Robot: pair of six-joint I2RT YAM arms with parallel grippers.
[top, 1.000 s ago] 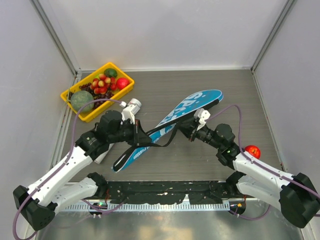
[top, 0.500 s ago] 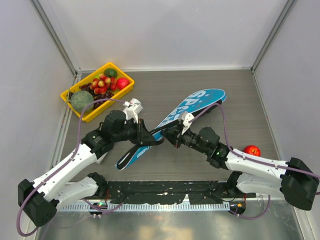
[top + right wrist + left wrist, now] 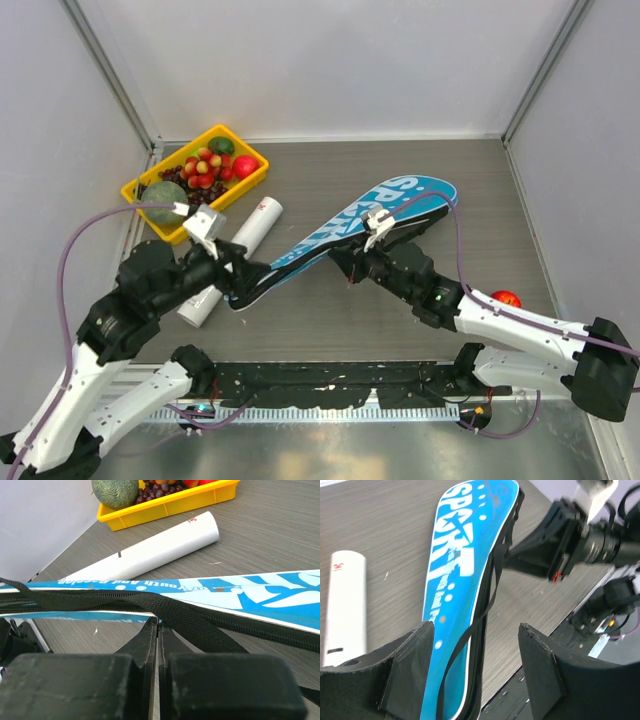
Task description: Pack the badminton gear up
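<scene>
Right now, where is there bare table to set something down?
Widest bare patch: far side, between the yellow tray and the broad end of the racket bag. Also far right, beyond the red apple. Crowded: left, around tray and white tube.

Bright, even white light comes down from overhead. The grey surface [image 3: 400, 180] takes only soft, short shadows, darkest under the blue bag [image 3: 340, 225]. The metal strip [image 3: 330, 450] at the near edge shines mildly. Close to its lens the left pincer [image 3: 476, 630] looks soft-edged; the right pincer [image 3: 157, 624] fills the lower part of its view, dark and slightly blurred.
</scene>
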